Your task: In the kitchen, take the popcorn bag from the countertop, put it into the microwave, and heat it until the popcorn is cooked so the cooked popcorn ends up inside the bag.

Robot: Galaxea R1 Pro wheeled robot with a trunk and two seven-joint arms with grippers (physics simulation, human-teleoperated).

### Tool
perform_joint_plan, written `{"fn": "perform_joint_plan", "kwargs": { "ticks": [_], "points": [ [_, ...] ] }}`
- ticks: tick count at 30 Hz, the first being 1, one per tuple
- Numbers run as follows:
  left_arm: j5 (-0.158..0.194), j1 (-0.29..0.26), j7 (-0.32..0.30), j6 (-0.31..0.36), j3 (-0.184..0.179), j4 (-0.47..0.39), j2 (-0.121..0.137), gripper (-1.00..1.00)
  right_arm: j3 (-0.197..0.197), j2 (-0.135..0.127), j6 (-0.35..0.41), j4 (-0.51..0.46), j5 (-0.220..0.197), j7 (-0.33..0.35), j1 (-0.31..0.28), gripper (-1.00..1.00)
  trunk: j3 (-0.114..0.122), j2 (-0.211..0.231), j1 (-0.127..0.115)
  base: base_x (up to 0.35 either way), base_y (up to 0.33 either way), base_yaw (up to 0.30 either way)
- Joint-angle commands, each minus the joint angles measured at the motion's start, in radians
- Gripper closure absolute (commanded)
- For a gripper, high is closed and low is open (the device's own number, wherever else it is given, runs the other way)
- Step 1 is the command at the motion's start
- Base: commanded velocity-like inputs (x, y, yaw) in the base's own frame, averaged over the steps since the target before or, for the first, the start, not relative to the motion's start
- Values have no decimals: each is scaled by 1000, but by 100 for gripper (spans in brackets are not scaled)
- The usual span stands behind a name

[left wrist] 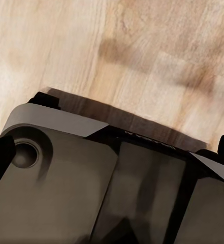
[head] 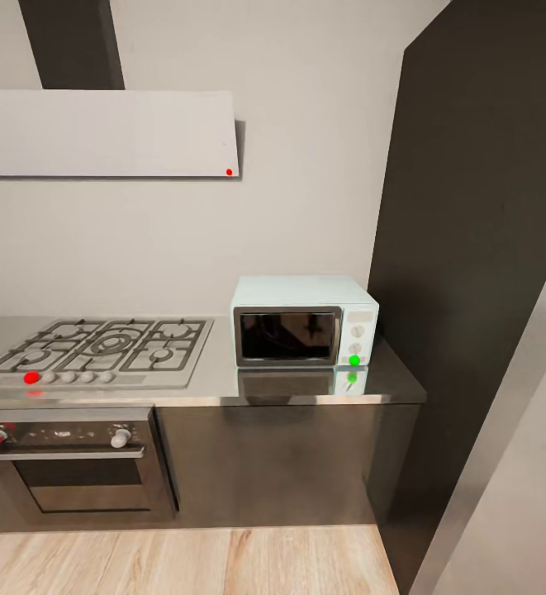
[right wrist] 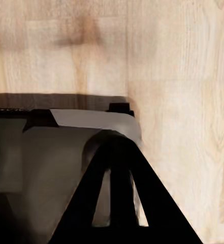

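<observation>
One microwave (head: pixel 305 323) on countertop (head: pixel 215 382), door shut; fingers' state unclear, apparently over wood floor (left wrist: pixel 157 56).

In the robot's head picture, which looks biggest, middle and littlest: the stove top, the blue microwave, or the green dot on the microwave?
1. The steel gas hob with dark grates looks widest.
2. The pale mint-blue microwave comes next, though its taller box makes it close to the hob.
3. The green dot on the microwave's knob panel is by far the littlest.

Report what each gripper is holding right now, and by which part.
It cannot be told: the wrist views look down at wooden floor and the robot's dark base, showing no grasped object.
</observation>
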Motion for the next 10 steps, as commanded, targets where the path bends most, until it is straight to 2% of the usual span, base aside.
{"fn": "perform_joint_plan", "kwargs": {
  "ticks": [1,10],
  "points": [
    [7,-1,2,-3,-8,1,0,-100,-10,0,-7,3,9,2,8,100,-1,-1,0,0,0,0],
    [5,-1,2,1,-10,1,10,-100,-10,1,-23,3,3,-8,23,100,-1,-1,0,0,0,0]
  ]
}}
